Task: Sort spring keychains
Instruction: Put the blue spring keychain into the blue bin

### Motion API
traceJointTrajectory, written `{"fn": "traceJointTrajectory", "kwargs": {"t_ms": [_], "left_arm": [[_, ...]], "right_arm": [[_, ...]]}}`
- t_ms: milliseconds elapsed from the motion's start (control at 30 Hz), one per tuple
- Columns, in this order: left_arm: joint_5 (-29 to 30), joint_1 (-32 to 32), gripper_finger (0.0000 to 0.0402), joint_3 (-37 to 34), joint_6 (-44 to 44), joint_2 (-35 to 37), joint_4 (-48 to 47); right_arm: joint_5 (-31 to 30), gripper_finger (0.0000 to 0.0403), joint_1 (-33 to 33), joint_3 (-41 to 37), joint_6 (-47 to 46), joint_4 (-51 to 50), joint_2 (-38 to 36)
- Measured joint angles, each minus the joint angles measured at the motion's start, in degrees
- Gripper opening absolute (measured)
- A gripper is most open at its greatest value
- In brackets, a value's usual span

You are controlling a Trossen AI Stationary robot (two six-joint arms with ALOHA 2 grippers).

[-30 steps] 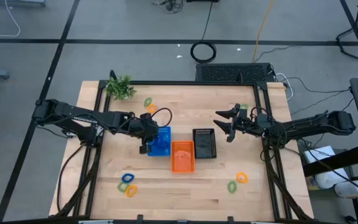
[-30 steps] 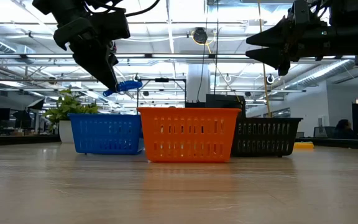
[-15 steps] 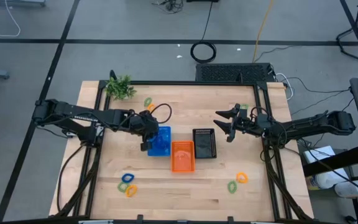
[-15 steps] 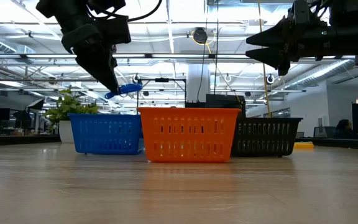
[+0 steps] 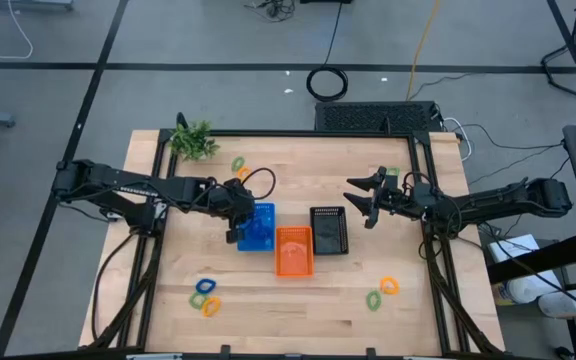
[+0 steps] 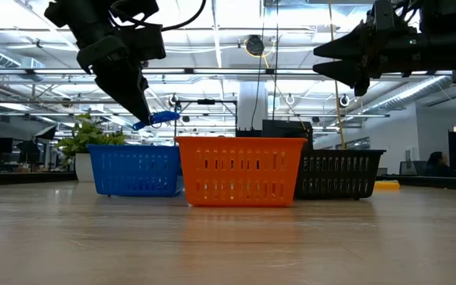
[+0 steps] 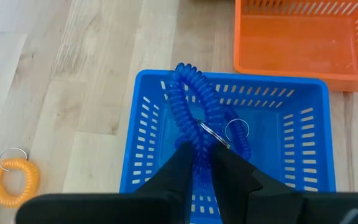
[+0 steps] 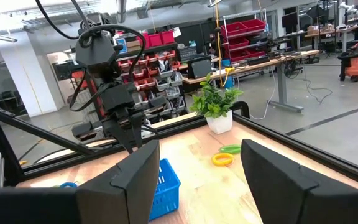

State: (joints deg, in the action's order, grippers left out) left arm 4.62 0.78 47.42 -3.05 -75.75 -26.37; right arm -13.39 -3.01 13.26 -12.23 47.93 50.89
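Note:
My left gripper is shut on a blue spring keychain and hovers over the blue basket, near its left side. In the low view the keychain juts out sideways from the fingers, just above the basket's rim. My right gripper is open and empty, raised in the air to the right of the black basket. The orange basket stands between the other two. More keychains lie loose on the table: near the plant, at the near left and at the near right. My left gripper pinches the blue keychain's coil between its two fingers, on the part of the loop nearest the wrist. The fingers slant down from above. The keychain is lifted clear, and its free loop with a metal ring reaches out over the inside of the blue basket.
A green plant sprig sits at the far left corner. An orange keychain lies on the wood beside the blue basket. The three baskets stand close together mid-table, with bare wood in front of them and a black frame around the table.
My left gripper has sunk a little toward the blue basket, still shut on the blue keychain, which now hangs closer to the basket's rim.

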Motion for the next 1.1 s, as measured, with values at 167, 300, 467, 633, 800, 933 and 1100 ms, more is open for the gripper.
{"fn": "traceJointTrajectory", "kwargs": {"t_ms": [167, 300, 467, 633, 800, 933, 1100], "left_arm": [[0.00, 0.00, 0.0051, 0.00, -0.16, 0.00, 0.02], [-0.02, 0.00, 0.0051, 0.00, -0.74, -0.35, 0.71], [-0.86, 0.00, 0.0051, -0.06, -0.60, -3.43, 2.92], [-2.21, 0.00, 0.0051, -0.13, -0.04, -6.82, 2.30], [-2.16, 0.02, 0.0051, -0.07, -0.04, -6.90, 1.97], [-2.15, 0.00, 0.0051, -0.02, -0.02, -6.17, 2.22], [-2.01, 0.00, 0.0051, 0.00, -0.09, -6.25, 2.45]], "right_arm": [[0.02, 0.0212, 0.00, 0.00, 0.00, 0.01, 0.00], [0.00, 0.0212, 0.00, 0.00, 0.02, 0.01, 0.00], [0.01, 0.0212, -0.01, 0.00, -0.02, 0.00, 0.00], [0.06, 0.0212, 0.00, 0.00, -0.13, -0.11, 0.02], [0.03, 0.0212, 0.00, 0.00, -0.13, -0.16, 0.04], [0.02, 0.0212, -0.02, 0.00, -0.13, -0.16, 0.02], [0.02, 0.0212, 0.00, 0.00, -0.13, -0.17, 0.02]]}}
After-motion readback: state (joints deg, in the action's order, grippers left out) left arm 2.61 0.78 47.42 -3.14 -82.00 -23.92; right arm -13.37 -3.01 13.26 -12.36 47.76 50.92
